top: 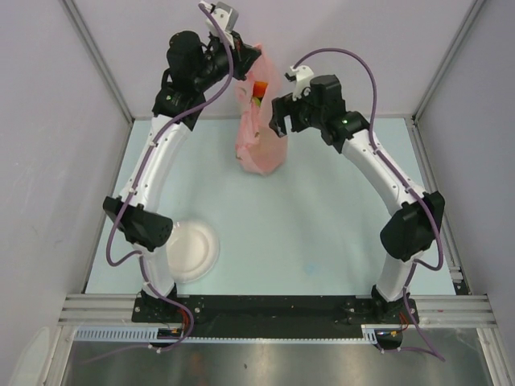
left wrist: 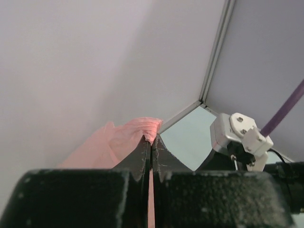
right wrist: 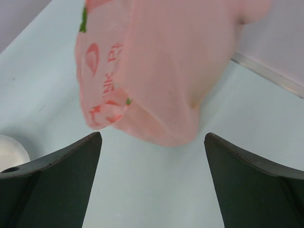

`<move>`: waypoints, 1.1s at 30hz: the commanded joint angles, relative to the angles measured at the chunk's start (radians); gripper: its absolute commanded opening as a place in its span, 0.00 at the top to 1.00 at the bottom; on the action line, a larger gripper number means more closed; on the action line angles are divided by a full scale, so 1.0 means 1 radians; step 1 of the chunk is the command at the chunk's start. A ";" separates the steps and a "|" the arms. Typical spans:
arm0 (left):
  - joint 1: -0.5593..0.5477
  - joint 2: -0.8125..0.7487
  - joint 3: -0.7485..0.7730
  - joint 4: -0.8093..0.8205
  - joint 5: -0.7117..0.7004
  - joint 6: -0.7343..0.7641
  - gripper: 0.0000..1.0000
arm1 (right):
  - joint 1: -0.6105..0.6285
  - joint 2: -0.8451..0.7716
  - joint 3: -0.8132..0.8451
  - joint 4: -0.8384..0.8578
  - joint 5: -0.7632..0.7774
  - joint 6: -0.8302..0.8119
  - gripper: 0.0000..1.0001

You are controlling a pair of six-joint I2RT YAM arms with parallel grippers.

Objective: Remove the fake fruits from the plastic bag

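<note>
This looks like a robotics laboratory cell, not a home or a shop. In the top view, a pale blue table (top: 322, 233) is closed on three sides by plain grey panels (top: 362, 40). The panels are held in bare aluminium posts (top: 95, 56) that run to the upper corners of the frame. Along the bottom edge, the left arm (top: 157, 161) and the right arm (top: 378, 165) are bolted to a metal rail (top: 88, 310), with purple cables (top: 354, 55) and a slotted cable duct (top: 113, 331). Everyday things here are a pink plastic bag (top: 257, 129) at upper centre and a white plate (top: 193, 251) at lower left.
</note>
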 commanded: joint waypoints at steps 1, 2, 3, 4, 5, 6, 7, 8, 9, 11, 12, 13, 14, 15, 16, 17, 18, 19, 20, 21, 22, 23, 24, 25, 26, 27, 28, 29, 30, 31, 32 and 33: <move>0.005 -0.084 -0.056 0.051 -0.108 -0.076 1.00 | 0.040 0.043 0.048 0.020 0.055 0.126 0.05; 0.004 -0.101 -0.070 0.042 -0.147 -0.085 1.00 | 0.044 0.050 0.044 0.019 0.059 0.137 0.05; 0.005 -0.119 -0.085 0.039 -0.160 -0.090 1.00 | 0.044 0.050 0.032 0.017 0.057 0.145 0.05; 0.005 -0.157 -0.126 0.042 -0.174 -0.094 1.00 | 0.046 0.050 0.024 0.019 0.057 0.158 0.06; 0.005 -0.174 -0.146 0.044 -0.186 -0.101 1.00 | 0.052 0.050 0.016 0.025 0.056 0.164 0.05; 0.005 -0.190 -0.165 0.044 -0.207 -0.107 1.00 | 0.055 0.057 0.013 0.028 0.045 0.169 0.06; 0.005 -0.202 -0.186 0.031 -0.214 -0.111 1.00 | 0.061 0.063 0.022 0.028 0.040 0.175 0.06; 0.005 -0.223 -0.198 0.025 -0.220 -0.114 1.00 | 0.073 0.071 0.030 0.026 0.034 0.181 0.07; 0.005 -0.236 -0.212 0.019 -0.221 -0.122 1.00 | 0.084 0.091 0.039 0.029 0.037 0.183 0.07; 0.005 -0.277 -0.269 0.010 -0.234 -0.125 1.00 | 0.108 0.112 0.074 0.023 0.052 0.201 0.10; 0.005 -0.293 -0.315 0.010 -0.256 -0.133 1.00 | 0.115 0.143 0.090 0.019 0.060 0.213 0.12; 0.005 -0.308 -0.336 0.007 -0.273 -0.140 1.00 | 0.116 0.155 0.117 0.015 0.059 0.229 0.17; 0.005 -0.341 -0.355 0.005 -0.290 -0.148 1.00 | 0.122 0.169 0.131 0.011 0.057 0.253 0.19; 0.005 -0.352 -0.384 -0.004 -0.334 -0.153 1.00 | 0.128 0.178 0.143 0.008 0.059 0.264 0.21; 0.004 -0.368 -0.396 -0.009 -0.352 -0.156 1.00 | 0.129 0.194 0.159 0.011 0.059 0.276 0.23; 0.005 -0.378 -0.409 -0.013 -0.365 -0.154 1.00 | 0.132 0.197 0.163 0.020 0.043 0.287 0.25; 0.005 -0.401 -0.439 -0.015 -0.373 -0.151 1.00 | 0.130 0.200 0.167 0.031 0.031 0.312 0.26; 0.005 -0.414 -0.456 -0.015 -0.373 -0.147 1.00 | 0.130 0.203 0.168 0.038 0.017 0.319 0.29; 0.005 -0.423 -0.474 -0.013 -0.399 -0.135 1.00 | 0.129 0.203 0.171 0.052 -0.016 0.326 0.31; 0.007 -0.441 -0.508 -0.012 -0.408 -0.130 1.00 | 0.125 0.205 0.174 0.058 -0.032 0.332 0.33; 0.007 -0.448 -0.527 -0.010 -0.424 -0.124 1.00 | 0.125 0.205 0.176 0.058 -0.046 0.333 0.39; 0.005 -0.457 -0.544 -0.007 -0.430 -0.110 1.00 | 0.124 0.206 0.177 0.058 -0.053 0.333 0.41; 0.008 -0.474 -0.573 -0.007 -0.436 -0.107 1.00 | 0.122 0.205 0.177 0.057 -0.055 0.333 0.43; 0.010 -0.486 -0.588 -0.006 -0.447 -0.104 1.00 | 0.119 0.205 0.177 0.055 -0.059 0.327 0.48; 0.013 -0.497 -0.603 -0.010 -0.454 -0.098 1.00 | 0.116 0.197 0.179 0.054 -0.076 0.321 0.50; 0.015 -0.506 -0.637 -0.021 -0.465 -0.096 1.00 | 0.115 0.191 0.180 0.055 -0.079 0.315 0.52; 0.016 -0.538 -0.660 -0.025 -0.476 -0.095 1.00 | 0.118 0.180 0.180 0.064 -0.084 0.292 0.52; 0.024 -0.555 -0.686 -0.033 -0.490 -0.082 1.00 | 0.119 0.163 0.180 0.068 -0.105 0.275 0.51; 0.030 -0.579 -0.747 -0.050 -0.497 -0.073 1.00 | 0.124 0.156 0.180 0.065 -0.116 0.252 0.49; 0.034 -0.630 -0.784 -0.059 -0.517 -0.067 1.00 | 0.128 0.152 0.180 0.048 -0.121 0.203 0.44; 0.045 -0.665 -0.827 -0.070 -0.530 -0.052 1.00 | 0.145 0.151 0.177 0.029 -0.118 0.174 0.44; 0.053 -0.697 -0.916 -0.084 -0.525 -0.038 1.00 | 0.153 0.151 0.171 0.014 -0.115 0.156 0.44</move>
